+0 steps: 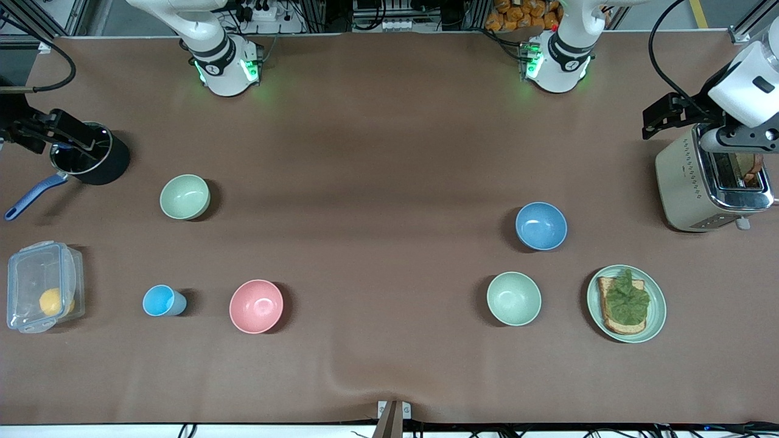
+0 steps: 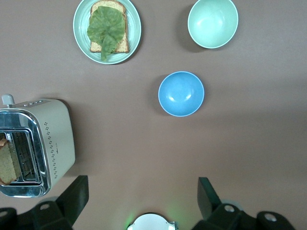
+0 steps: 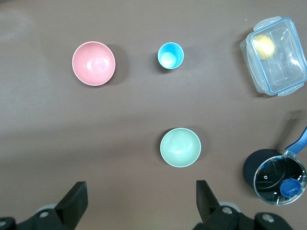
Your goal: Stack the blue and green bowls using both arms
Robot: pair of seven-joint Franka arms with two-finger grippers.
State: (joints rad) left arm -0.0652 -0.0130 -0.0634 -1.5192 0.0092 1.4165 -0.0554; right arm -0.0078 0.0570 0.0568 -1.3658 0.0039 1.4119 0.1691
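The blue bowl (image 1: 541, 225) stands upright toward the left arm's end of the table, and also shows in the left wrist view (image 2: 181, 93). The sage-green bowl (image 1: 185, 196) stands toward the right arm's end, and also shows in the right wrist view (image 3: 180, 147). My left gripper (image 1: 733, 141) hangs high over the toaster, open and empty (image 2: 142, 199). My right gripper (image 1: 55, 131) hangs high over the black pot, open and empty (image 3: 140, 201). Both bowls are empty and far apart.
A paler mint bowl (image 1: 513, 298) and a plate with toast and lettuce (image 1: 660, 307) lie nearer the front camera than the blue bowl. The toaster (image 1: 688, 188), black pot (image 1: 106, 167), pink bowl (image 1: 256, 306), light-blue cup (image 1: 162, 300) and plastic box (image 1: 21, 280) are also on the table.
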